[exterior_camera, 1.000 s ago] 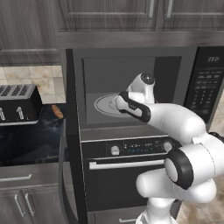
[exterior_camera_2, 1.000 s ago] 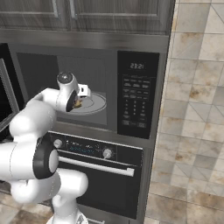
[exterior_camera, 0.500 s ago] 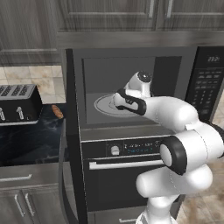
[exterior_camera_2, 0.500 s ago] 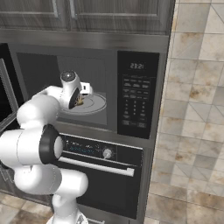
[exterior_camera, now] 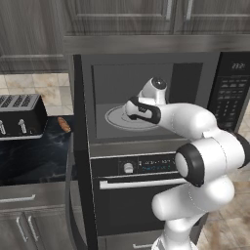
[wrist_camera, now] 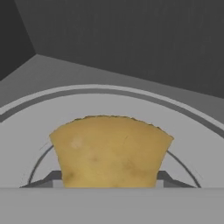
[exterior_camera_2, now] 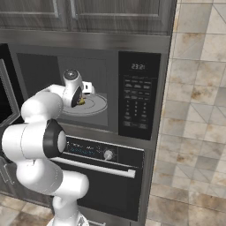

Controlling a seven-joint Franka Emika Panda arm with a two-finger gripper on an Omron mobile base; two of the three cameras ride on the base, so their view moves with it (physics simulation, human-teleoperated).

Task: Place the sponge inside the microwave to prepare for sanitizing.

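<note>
Sponge inside the microwave, over the turntable

Your hand (exterior_camera_2: pixel 83 99) is clamped on the sponge (wrist_camera: pixel 110 151), held between its fingers above the turntable (wrist_camera: pixel 183 144) near the middle of the microwave (exterior_camera: pixel 146 97).

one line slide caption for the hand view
Yellow sponge in front of the camera, over the round glass turntable inside the dark microwave.

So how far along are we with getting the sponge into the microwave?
Done: the large black microwave stands open, and the gripper has carried the small yellow-orange sponge block inside, over the round glass turntable. In hand: the sponge sits between the fingers. Whether it touches the glass can't be told. Left: release and withdraw the arm.
</note>
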